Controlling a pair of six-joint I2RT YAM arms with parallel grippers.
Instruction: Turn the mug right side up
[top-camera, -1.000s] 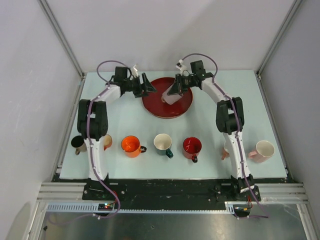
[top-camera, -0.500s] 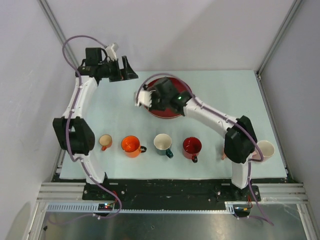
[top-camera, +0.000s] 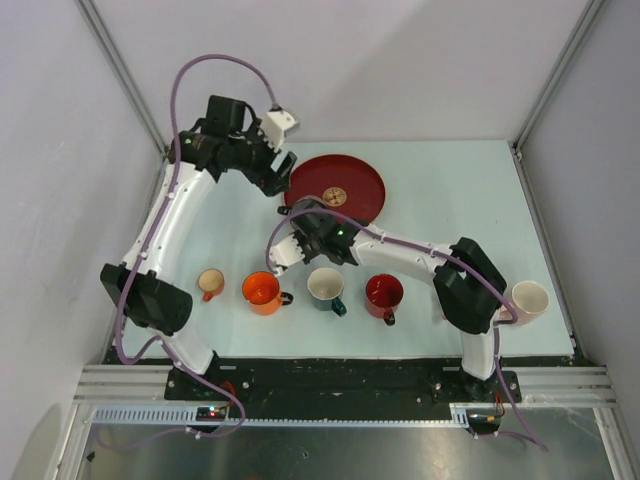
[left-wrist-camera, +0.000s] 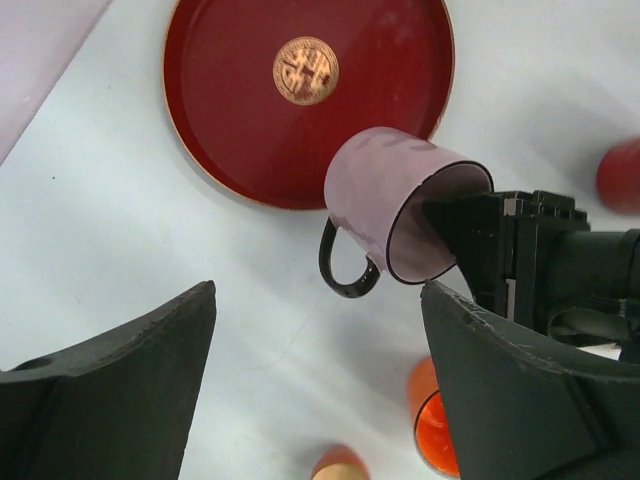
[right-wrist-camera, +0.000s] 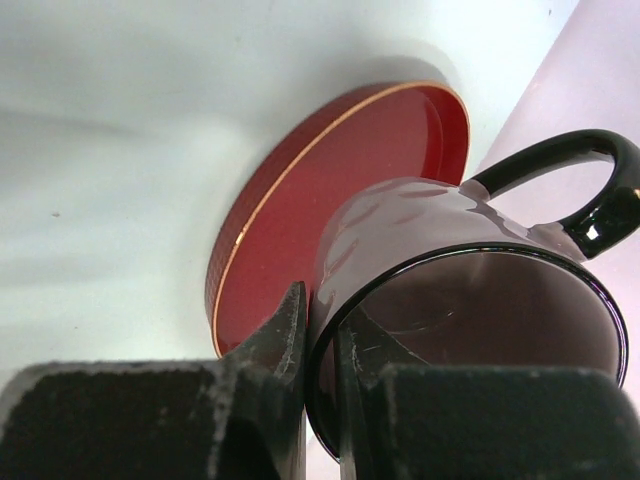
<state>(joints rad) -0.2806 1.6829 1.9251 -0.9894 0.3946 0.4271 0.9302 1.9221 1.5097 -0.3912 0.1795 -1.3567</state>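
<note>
The mug (left-wrist-camera: 385, 205) is pale lilac with a black rim and a black handle (left-wrist-camera: 345, 275). It hangs tilted on its side over the table, just off the near-left edge of the red plate (top-camera: 350, 185). My right gripper (right-wrist-camera: 322, 335) is shut on its wall at the rim, one finger inside the mouth and one outside. The mug's mouth (right-wrist-camera: 490, 310) faces this gripper, with the handle on the far side. My left gripper (left-wrist-camera: 318, 300) is open and holds nothing. It hovers high over the table by the plate's left edge (top-camera: 280, 172), looking down on the mug.
A row of upright mugs stands along the near side: tan (top-camera: 210, 283), orange (top-camera: 262, 290), cream and teal (top-camera: 326, 287), red (top-camera: 384, 293), and a pale one (top-camera: 528, 298) at far right. Walls close in the table at both sides.
My right arm carried the mug off the red plate toward the near left and rolled its wrist. My left arm swung up and away, then came back beside the plate, jaws still open.
</note>
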